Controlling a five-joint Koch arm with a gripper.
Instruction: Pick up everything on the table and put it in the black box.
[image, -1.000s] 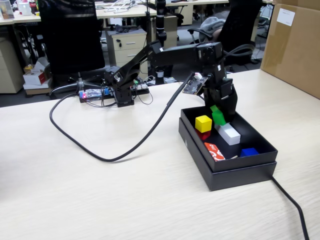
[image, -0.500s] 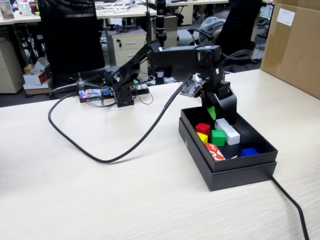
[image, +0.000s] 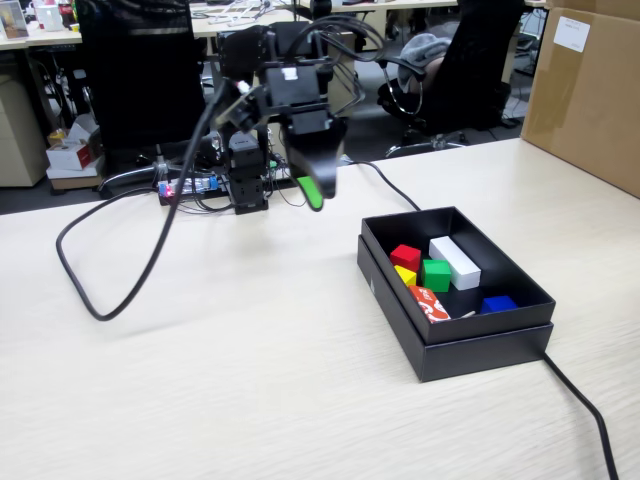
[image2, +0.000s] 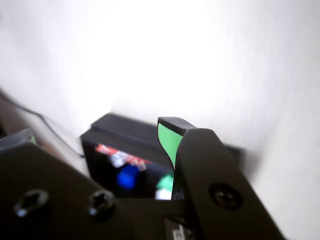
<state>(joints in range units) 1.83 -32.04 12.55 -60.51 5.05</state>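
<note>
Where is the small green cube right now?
In the fixed view the small green cube lies inside the shallow matte black box at right, beside the red cube, yellow cube and long white block.

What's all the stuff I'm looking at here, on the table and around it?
Black box: one, matte black, on the table's right side in the fixed view.
Red cube: one, inside the box.
Yellow cube: one, inside the box, beside the red one.
Green cube: one, inside the box.
White block: one, long, inside the box.
Blue block: one, inside the box, near corner.
Red-and-white card: one, inside the box.
Table: one, light wood grain.
Cardboard carton: one, brown, far right.
Black cable: looping across the table, left.
Gripper: one, black with green pads, raised left of the box, holding nothing.
</note>
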